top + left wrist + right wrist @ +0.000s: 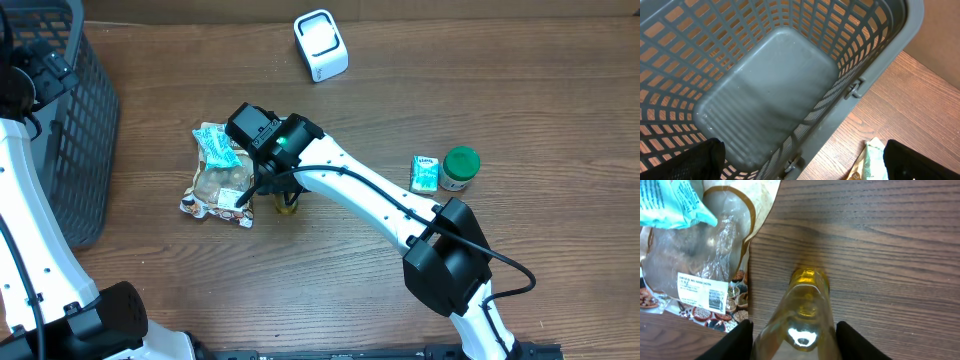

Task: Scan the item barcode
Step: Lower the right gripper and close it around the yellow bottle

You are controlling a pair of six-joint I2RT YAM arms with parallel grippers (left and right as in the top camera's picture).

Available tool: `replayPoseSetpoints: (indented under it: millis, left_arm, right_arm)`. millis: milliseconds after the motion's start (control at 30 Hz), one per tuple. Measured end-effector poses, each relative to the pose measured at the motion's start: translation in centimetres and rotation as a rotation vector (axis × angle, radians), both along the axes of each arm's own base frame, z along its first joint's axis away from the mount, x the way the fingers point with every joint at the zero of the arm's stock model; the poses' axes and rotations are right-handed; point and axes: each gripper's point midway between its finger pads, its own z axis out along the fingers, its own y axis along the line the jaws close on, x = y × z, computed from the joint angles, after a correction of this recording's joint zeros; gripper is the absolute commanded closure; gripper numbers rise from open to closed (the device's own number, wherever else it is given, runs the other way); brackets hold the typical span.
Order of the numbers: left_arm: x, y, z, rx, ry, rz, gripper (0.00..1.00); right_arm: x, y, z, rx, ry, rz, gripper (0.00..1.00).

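**Right arm at the bottle, pinch unconfirmed**

- You had the right gripper [794, 332] set astride the bottle [802, 312], 1 finger on each flank. The jaws stood part-spread and very close to the glass. Whether they were pressing on it could not be told.
- The bottle was amber with a gold cap and sat on the table [450, 80] just beside the snack bag [215, 185], on the bag's right edge in the overhead view. The cap end pointed up toward the wrist camera. It was unclear whether the bottle stood straight or leaned.
- The step in hand read as the grasp, ahead of the carry to the scanner [321, 45].
- To do it well, you needed the bottle centred between the fingers and the pinch on the body rather than the narrower cap end, since smooth round glass would likely roll or slip.
- You also needed to keep the left-hand finger clear of the bag's loose film, which lay near it.
- No barcode showed on the bottle, so you would have had to turn it to find one. The only printed label [705, 291] in view belonged to the bag.
- The scanner stood well apart from the bag, toward the table's far edge.
- Your left gripper [802, 160] hung spread wide and empty over the basket [880, 45], on the bag's other side.
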Motion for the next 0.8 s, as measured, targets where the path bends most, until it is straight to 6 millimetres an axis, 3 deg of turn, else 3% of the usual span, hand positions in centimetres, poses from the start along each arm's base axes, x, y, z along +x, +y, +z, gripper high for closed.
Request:
replayPoseSetpoints:
  millis: [333,800]
  left_arm:
    - [-0.01,0.00,-0.01,0.000,0.000,0.000,0.00]
    - [0.00,0.00,0.00,0.000,0.000,0.000,0.00]
  right_arm:
    - [0.05,-0.18,-0.01,-0.009,-0.004,-0.002,0.72]
    - [0.02,-0.20,-0.02,-0.010,-0.003,-0.003,0.72]
